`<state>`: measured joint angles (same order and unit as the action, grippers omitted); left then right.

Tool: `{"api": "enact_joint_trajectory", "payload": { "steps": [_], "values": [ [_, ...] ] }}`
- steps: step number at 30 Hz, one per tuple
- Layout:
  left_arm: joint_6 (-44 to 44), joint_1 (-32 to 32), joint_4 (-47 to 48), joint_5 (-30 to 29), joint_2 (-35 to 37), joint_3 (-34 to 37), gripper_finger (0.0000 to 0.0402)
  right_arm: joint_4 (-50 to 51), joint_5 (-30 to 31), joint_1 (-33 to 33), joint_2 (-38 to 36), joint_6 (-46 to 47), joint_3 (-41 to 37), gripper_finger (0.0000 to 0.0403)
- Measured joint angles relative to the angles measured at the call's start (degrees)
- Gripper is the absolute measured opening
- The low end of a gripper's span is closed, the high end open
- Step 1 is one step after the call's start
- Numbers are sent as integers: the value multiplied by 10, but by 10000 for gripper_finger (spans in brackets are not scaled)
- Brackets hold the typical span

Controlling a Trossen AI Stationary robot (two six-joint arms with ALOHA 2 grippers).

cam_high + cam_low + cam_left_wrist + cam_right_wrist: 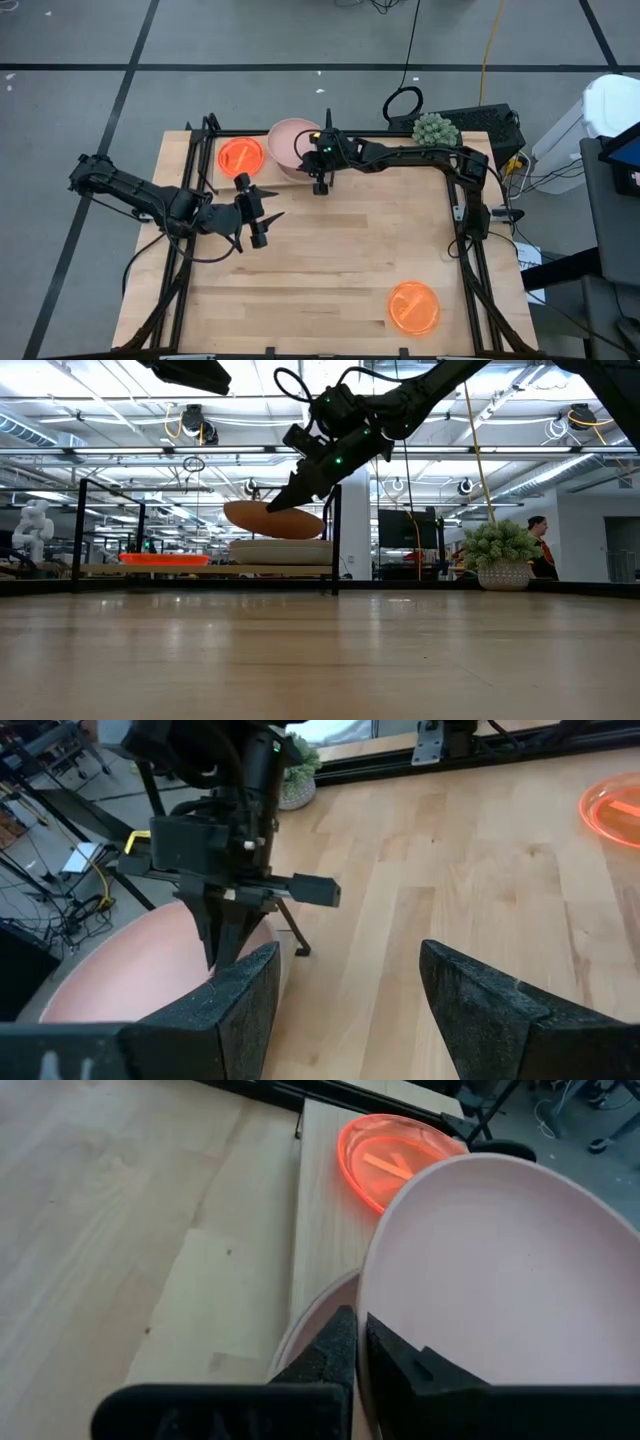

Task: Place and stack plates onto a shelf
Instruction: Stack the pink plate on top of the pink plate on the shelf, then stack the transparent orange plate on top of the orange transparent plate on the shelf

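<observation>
High view: the right tool (318,185) sits at the back of the light-wood table (340,250), its fingers pinched tight on the rim of a round matte pale-pink plate (292,145). Low view shows that plate (272,519) tilted and lifted above another pale plate (282,550) lying on the low light-wood shelf with thin black posts (205,569). Right wrist view has the held plate (500,1270) over the lower one (315,1320), with a translucent neon orange plate (395,1155) just beside them on the shelf plank (320,1220). A second translucent orange plate (413,306) lies well apart at the table's front right. The left tool (262,208) hovers left of centre, fingers (470,1000) spread wide, holding nothing.
</observation>
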<state>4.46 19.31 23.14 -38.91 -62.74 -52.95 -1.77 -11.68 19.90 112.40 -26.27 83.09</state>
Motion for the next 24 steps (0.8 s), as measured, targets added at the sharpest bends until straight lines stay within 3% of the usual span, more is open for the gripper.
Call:
{"api": "enact_joint_trajectory", "payload": {
  "steps": [10,18,24],
  "values": [
    [2,0,12,0,0,0,246,4,12,-5,-1,-1,0,10],
    [32,-3,20,-1,0,0,246,5,14,-10,-17,29,-1,84],
    [91,-23,87,-2,0,0,246,29,15,-33,-63,32,-1,111]
  ]
}}
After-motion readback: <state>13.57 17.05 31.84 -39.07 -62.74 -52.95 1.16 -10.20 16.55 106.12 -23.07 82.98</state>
